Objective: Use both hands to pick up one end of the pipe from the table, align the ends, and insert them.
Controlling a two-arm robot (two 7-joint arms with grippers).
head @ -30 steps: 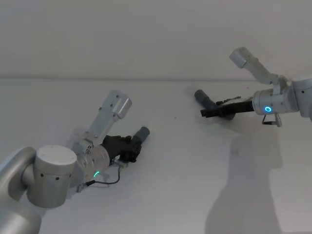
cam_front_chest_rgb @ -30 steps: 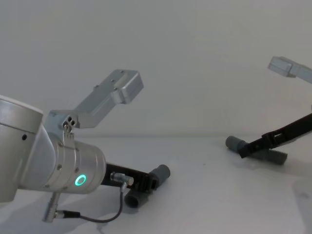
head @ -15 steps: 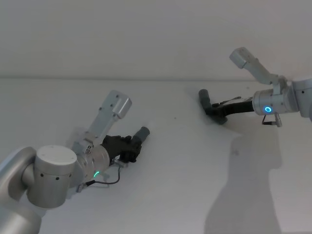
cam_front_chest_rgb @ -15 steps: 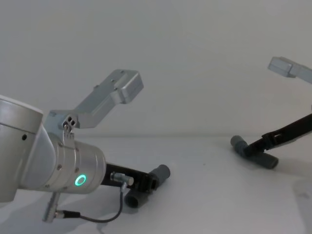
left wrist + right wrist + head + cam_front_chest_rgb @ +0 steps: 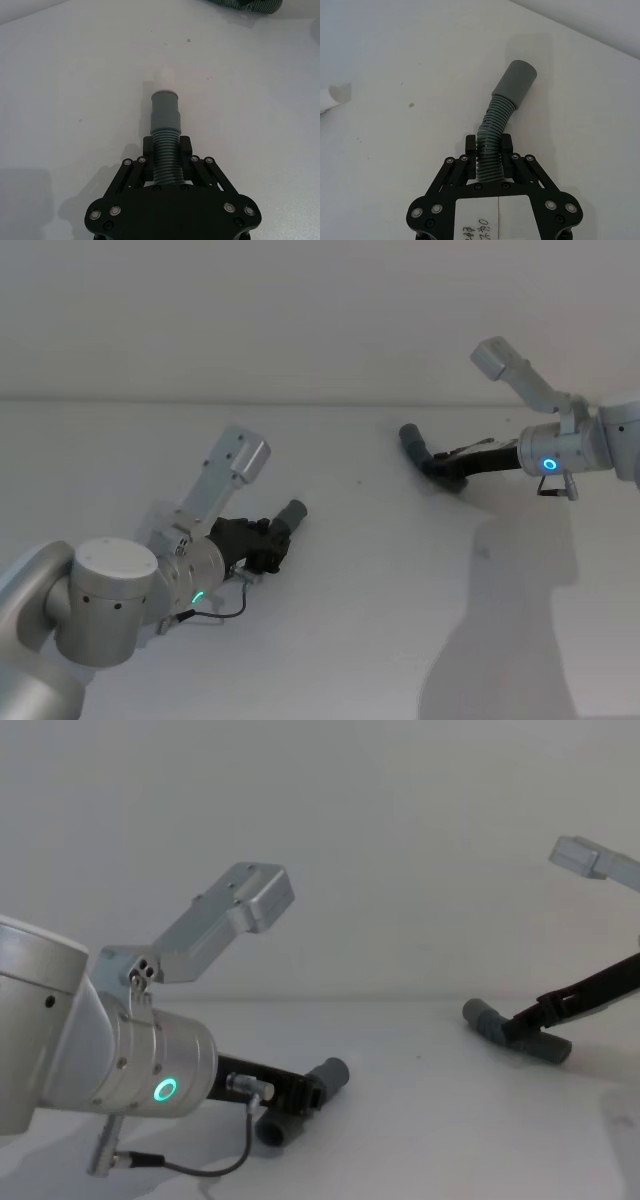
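Observation:
My left gripper (image 5: 266, 544) is shut on the ribbed part of the short pipe piece (image 5: 165, 155), low over the white table (image 5: 350, 640). Its grey cuff (image 5: 165, 110) with a narrow white tip (image 5: 165, 77) sticks out past the fingers. In the chest view the gripper (image 5: 302, 1096) holds it with the cuff (image 5: 329, 1073) raised and the rear end (image 5: 275, 1130) by the table. At the far right, my right gripper (image 5: 441, 468) is shut on the longer piece (image 5: 490, 145). Its wider smooth cuff (image 5: 515, 82) points up and away, and it also shows in the head view (image 5: 411, 438) and the chest view (image 5: 480, 1017).
The white table stretches bare between the two arms and ends at a plain pale wall behind. My left forearm (image 5: 120, 1060), with its green light, bulks large at the near left. The right arm (image 5: 570, 445) reaches in from the right edge.
My right gripper has shut on the longer piece, and the piece has swung round in the grip, its cuff shifting a little. The left gripper and its short piece have stayed still.

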